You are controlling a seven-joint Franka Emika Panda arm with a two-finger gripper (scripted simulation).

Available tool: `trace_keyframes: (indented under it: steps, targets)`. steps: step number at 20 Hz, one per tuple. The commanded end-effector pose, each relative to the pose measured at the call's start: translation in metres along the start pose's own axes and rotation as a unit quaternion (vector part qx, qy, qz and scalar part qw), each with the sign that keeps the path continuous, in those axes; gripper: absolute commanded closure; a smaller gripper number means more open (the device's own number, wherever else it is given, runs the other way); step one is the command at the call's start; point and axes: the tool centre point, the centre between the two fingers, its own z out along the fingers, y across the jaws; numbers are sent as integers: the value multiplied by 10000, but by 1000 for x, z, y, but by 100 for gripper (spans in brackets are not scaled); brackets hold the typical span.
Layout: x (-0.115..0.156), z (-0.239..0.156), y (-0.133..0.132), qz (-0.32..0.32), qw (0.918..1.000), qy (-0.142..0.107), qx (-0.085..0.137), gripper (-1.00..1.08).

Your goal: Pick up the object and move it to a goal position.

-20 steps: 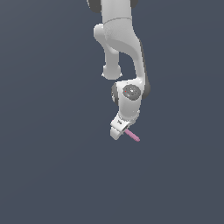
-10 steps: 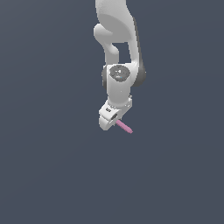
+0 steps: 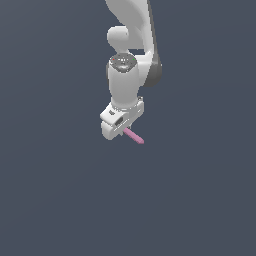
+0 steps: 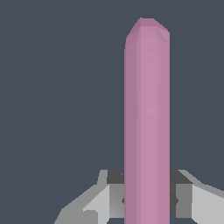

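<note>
Background: flat dark slate-grey fills both views — no edge, corner or seam of any carrying surface can be made out, so nothing can be placed against one.
Arm: white Panda arm (image 3: 131, 60) comes down from the top of the exterior view, wrist pointing downward, tilted slightly toward the exterior view's left.
Hand: white hand (image 3: 121, 131) sits at the arm's lower end, closed on the pink rod; in the wrist view its fingers (image 4: 107, 194) press against the rod from both sides, grey pads touching it.
Pink rod: pink rod (image 3: 135, 136) held at one end between the fingers; its free end sticks out from under the hand, slanting down toward the exterior view's right. Only the part clear of the hand shows in the exterior view.
Rod, wrist view: pink rod (image 4: 147, 122) runs straight up the picture, faceted sides, blunt bevelled tip, nothing touching the far end.
Contact below: cannot tell whether the rod's free end touches anything — the backdrop is uniform, no shadow visible.
</note>
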Motion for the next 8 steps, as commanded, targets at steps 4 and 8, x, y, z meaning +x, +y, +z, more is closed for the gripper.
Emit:
trace_keyframes:
  steps: [4, 8]
  targets:
    - [-4, -8, 3, -2, 10000, -2, 6, 108]
    - [-2, -5, 3, -2, 10000, -5, 4, 108]
